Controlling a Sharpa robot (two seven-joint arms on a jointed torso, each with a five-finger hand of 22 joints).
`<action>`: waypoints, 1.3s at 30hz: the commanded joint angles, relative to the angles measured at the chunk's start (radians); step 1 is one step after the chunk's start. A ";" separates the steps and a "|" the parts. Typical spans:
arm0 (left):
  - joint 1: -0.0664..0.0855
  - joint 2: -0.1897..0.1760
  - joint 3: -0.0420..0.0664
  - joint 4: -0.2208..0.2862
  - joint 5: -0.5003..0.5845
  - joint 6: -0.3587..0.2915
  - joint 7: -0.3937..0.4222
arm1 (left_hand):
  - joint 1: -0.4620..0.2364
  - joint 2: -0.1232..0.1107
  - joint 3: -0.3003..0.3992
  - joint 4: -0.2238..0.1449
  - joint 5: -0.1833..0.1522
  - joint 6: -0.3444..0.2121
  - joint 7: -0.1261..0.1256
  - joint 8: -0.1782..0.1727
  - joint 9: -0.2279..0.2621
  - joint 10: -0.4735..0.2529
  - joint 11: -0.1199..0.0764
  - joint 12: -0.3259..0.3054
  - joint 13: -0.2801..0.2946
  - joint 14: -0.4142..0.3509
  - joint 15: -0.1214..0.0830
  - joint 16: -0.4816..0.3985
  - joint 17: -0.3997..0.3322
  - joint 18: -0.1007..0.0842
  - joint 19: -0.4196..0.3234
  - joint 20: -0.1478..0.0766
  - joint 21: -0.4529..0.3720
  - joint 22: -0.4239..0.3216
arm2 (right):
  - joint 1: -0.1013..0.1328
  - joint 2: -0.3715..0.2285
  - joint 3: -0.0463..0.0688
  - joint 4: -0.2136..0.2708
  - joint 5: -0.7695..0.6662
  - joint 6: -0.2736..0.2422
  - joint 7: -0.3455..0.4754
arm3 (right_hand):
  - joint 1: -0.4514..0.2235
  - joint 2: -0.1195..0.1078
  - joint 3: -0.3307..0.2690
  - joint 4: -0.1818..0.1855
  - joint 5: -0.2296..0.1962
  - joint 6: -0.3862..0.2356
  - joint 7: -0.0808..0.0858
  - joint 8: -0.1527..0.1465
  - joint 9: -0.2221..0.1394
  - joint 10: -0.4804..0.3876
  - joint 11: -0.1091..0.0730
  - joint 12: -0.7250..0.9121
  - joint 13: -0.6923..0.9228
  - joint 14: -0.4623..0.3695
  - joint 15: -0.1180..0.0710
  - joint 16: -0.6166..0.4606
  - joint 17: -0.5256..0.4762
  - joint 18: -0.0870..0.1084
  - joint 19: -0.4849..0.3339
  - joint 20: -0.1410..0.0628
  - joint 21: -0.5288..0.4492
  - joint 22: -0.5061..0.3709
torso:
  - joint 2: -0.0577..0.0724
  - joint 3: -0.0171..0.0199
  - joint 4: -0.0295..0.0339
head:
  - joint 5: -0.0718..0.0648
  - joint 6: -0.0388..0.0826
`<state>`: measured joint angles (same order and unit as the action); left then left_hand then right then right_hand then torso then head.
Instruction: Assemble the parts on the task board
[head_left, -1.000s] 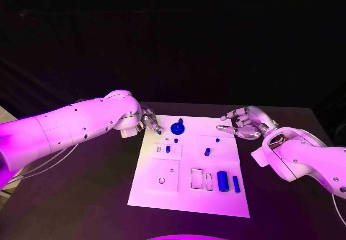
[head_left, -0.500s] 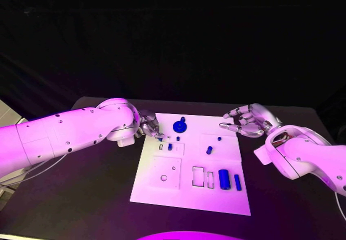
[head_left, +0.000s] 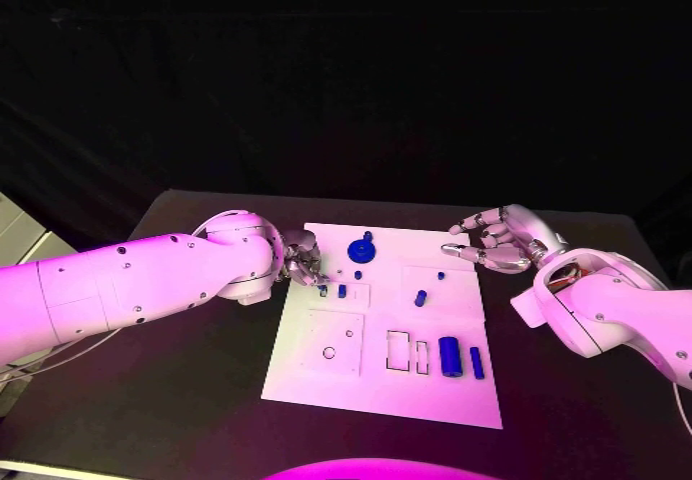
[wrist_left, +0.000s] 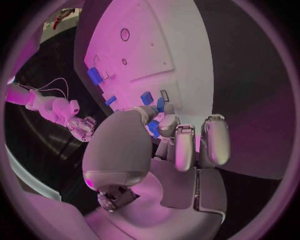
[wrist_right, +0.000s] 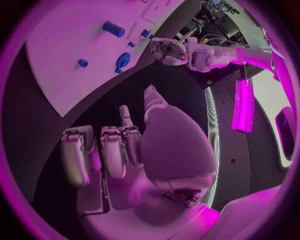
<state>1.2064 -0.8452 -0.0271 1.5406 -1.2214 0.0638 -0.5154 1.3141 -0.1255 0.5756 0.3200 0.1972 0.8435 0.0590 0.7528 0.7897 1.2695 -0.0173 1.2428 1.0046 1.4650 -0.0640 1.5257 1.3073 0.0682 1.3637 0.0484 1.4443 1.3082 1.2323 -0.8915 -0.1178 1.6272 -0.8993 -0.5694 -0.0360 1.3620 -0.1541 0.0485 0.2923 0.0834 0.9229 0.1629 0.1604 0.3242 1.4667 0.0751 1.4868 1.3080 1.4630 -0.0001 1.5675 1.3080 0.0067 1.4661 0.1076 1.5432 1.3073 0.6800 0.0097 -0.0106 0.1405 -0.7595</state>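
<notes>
My left hand (head_left: 302, 257) at the board's (head_left: 378, 400) left edge, pinching a small blue part (wrist_left: 154, 128).
Over the last second my left arm has edged nearer the slots, so I judge insertion is close; the part sits between my fingers (wrist_left: 167, 125), just above the board beside the small seated pieces (head_left: 342, 291). My right hand (head_left: 495, 243) hovers over the worktop (head_left: 173, 400) at the board's right edge, fingers loosely curled and holding nothing. The blue cylinder (head_left: 449, 356) and bar (head_left: 476, 362) lie near the front, unplaced.
</notes>
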 joint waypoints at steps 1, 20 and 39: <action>-0.003 0.004 -0.001 0.004 -0.047 -0.016 0.012 | -0.002 -0.006 0.112 -0.119 0.007 0.012 -0.009 0.003 0.078 0.008 -0.001 0.005 0.001 0.081 -0.007 0.004 0.176 -0.006 0.008 0.000 0.005 0.006 | -0.001 -0.001 0.000 0.001 -0.017 0.005 0.011 | -0.007 0.002 -0.005 0.000 0.003 -0.004 -0.002 0.001 -0.001 0.034 0.004 -0.002 0.194 0.104 0.007 -0.002 0.249 0.001 0.090 0.003 -0.002 0.246 | 0.001 0.0010 -0.0012 | 0.000 -0.002; -0.023 0.014 -0.004 -0.001 -0.057 0.005 0.011 | -0.006 -0.009 0.119 -0.120 0.006 0.014 -0.009 0.003 0.080 0.009 -0.002 0.004 -0.001 0.081 -0.007 0.004 0.177 -0.006 0.008 0.000 0.005 0.005 | -0.001 -0.002 0.000 0.002 -0.018 0.007 0.010 | -0.007 0.002 -0.005 0.000 0.003 -0.004 -0.002 0.001 -0.001 0.034 0.004 -0.002 0.194 0.104 0.007 -0.002 0.249 0.001 0.090 0.003 -0.002 0.246 | 0.000 0.0011 -0.0010 | 0.000 -0.006; -0.024 0.010 -0.004 -0.003 -0.073 0.039 0.005 | -0.010 -0.019 0.131 -0.126 0.006 0.015 -0.010 0.003 0.082 0.010 -0.003 0.003 -0.003 0.082 -0.008 0.005 0.179 -0.006 0.007 0.000 0.004 0.004 | -0.001 -0.003 0.000 0.002 -0.018 0.008 0.009 | -0.007 0.002 -0.005 0.000 0.003 -0.004 -0.002 0.001 -0.001 0.034 0.004 -0.002 0.194 0.104 0.007 -0.002 0.249 0.001 0.090 0.003 -0.002 0.246 | 0.000 0.0004 -0.0004 | 0.000 -0.008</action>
<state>1.1842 -0.8351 -0.0296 1.5370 -1.2831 0.0735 -0.5127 1.3007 -0.1387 0.5755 0.3199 0.2009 0.8441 0.0593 0.7486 0.8690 1.2729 -0.0207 1.2428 1.0026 1.4650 -0.0640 1.5256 1.3081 0.0682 1.3635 0.0483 1.4442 1.3077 1.2318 -0.8943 -0.1180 1.6281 -0.9070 -0.5692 -0.0360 1.3620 -0.1541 0.0485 0.2923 0.0834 0.9229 0.1629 0.1604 0.3242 1.4667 0.0751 1.4868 1.3076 1.4630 -0.0001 1.5675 1.3075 0.0067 1.4661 0.1076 1.5432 1.3077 0.6801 0.0105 -0.0112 0.1404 -0.7667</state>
